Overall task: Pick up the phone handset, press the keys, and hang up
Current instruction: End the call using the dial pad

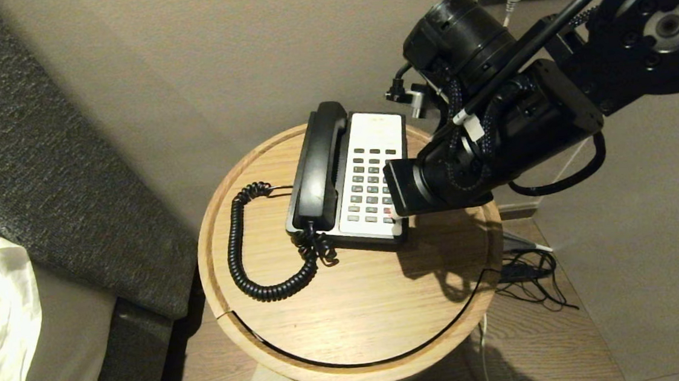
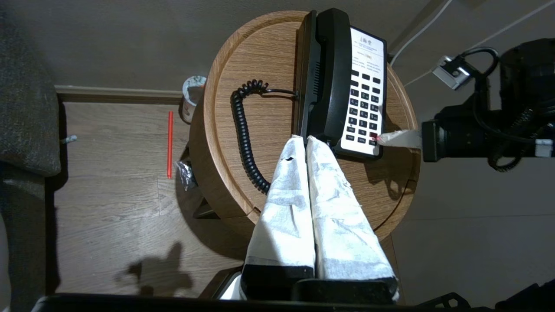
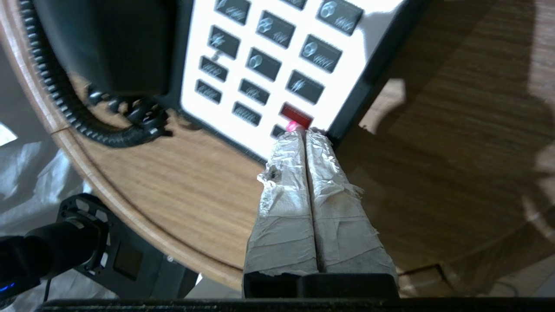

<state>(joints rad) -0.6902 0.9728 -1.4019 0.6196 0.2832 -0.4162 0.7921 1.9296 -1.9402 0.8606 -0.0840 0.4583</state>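
Phone handset (image 1: 317,165), no legible writing

I see the phone handset (image 1: 317,168) in smooth black plastic with a soft sheen, its coiled cord (image 1: 241,253) ribbed and rubbery. The phone base (image 1: 373,151) has a glossy white face with dark matt keys. The round table (image 1: 354,298) is matt grained wood. Both hands' fingers (image 3: 303,173) wear wrinkled, rough whitish tape.

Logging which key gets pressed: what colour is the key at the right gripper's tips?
Red key, clearest in the right wrist view.
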